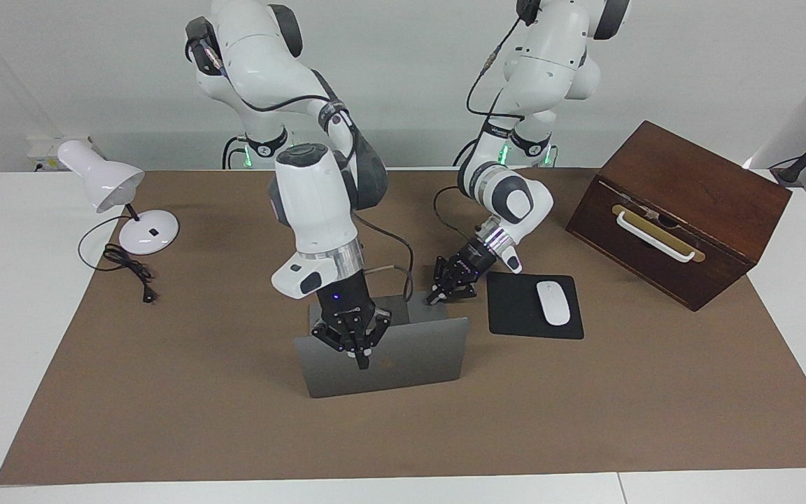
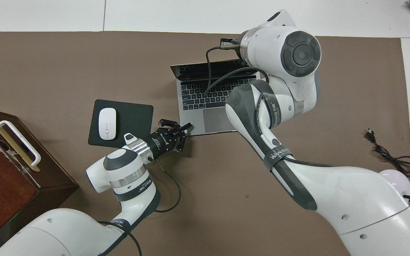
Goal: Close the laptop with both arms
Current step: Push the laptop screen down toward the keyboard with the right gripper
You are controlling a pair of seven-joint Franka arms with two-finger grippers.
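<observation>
Facing view: laptop (image 1: 403,360) sits mid-table on the brown mat (image 1: 165,392), lid up, its silver back with the dark logo turned to the camera. Lid reads close to upright, so closing has barely begun, if at all. Right gripper (image 1: 359,360) comes down in front of the lid's back, just under the top edge; fingertips pinched together, holding nothing, only the outer links splay. Looks pressed on the lid, but contact is not certain from here. Left gripper (image 1: 432,299) is low at the deck corner toward the left arm's end, fingers closed and empty, tip on or just off the deck. Black mouse pad (image 1: 534,306) with the white mouse (image 1: 553,302) lies just beside the laptop toward that same end. The wooden box (image 1: 676,210) and desk lamp (image 1: 112,192) stand well apart.

Overhead view: keyboard and trackpad of the laptop (image 2: 199,117) show in part, screen edge on the side farther from the robots, so the lid is clearly not down. Left gripper (image 2: 188,127) has its closed tip at the deck's near corner, probably to pin the base. The right gripper itself is mostly hidden under the right arm's wrist, which hangs over the lid's top edge.

Judgement: both arms are placed and the push itself is left. The lid has nearly its whole swing to go down to the deck.
</observation>
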